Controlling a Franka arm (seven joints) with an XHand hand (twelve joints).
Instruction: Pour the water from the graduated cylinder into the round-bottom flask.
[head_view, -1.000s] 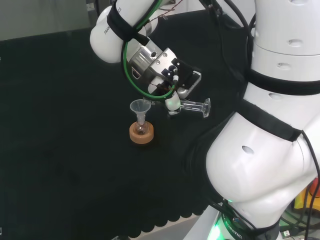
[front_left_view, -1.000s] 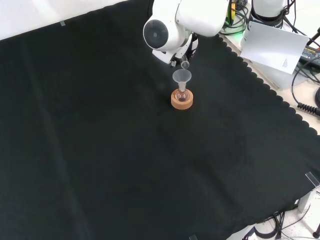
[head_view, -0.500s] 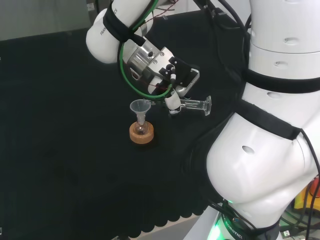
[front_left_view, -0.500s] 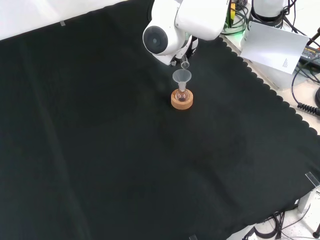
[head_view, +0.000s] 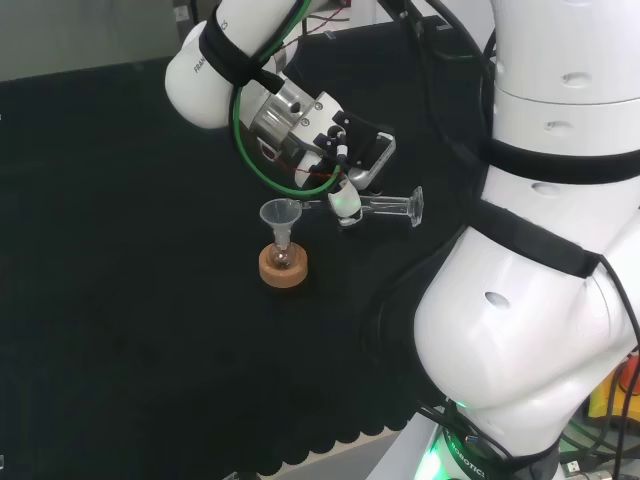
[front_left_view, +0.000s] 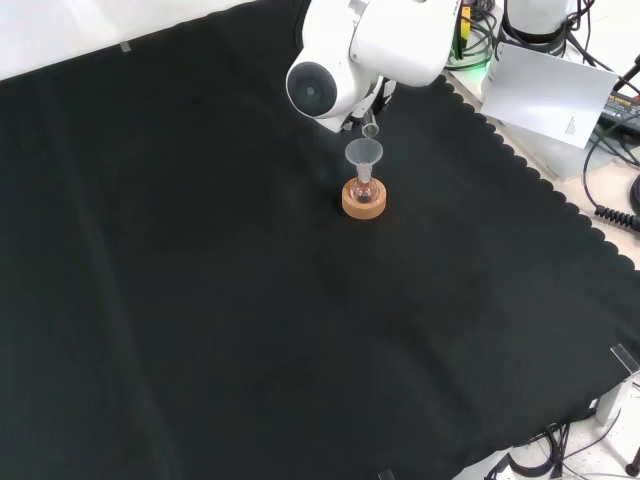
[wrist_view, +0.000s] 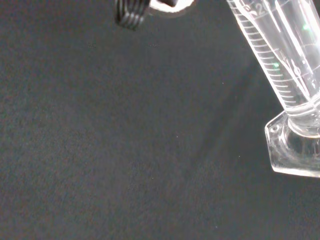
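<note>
In the head view a small round-bottom flask (head_view: 283, 258) sits in a cork ring stand (head_view: 283, 269) with a clear funnel (head_view: 280, 214) in its neck. The hand (head_view: 345, 172) is curled round a clear graduated cylinder (head_view: 385, 208), which lies almost level with its foot to the right and its mouth just above the funnel. In the front view the flask (front_left_view: 363, 190) and funnel (front_left_view: 364, 153) stand below the arm's link, with the cylinder's mouth (front_left_view: 370, 130) over the funnel. The wrist view has the cylinder's graduated tube and foot (wrist_view: 290, 115) close up.
The arm's white links (head_view: 540, 300) take up the right of the head view. Black cloth (front_left_view: 250, 330) covers the bench, with its scalloped edge (front_left_view: 560, 205) at the front view's right. A white sheet (front_left_view: 548, 88) lies beyond that edge.
The hand and wrist have risen slightly and the cylinder's foot end has lifted, so the cylinder is tipped a bit more toward the funnel. Flask and stand have not moved.
</note>
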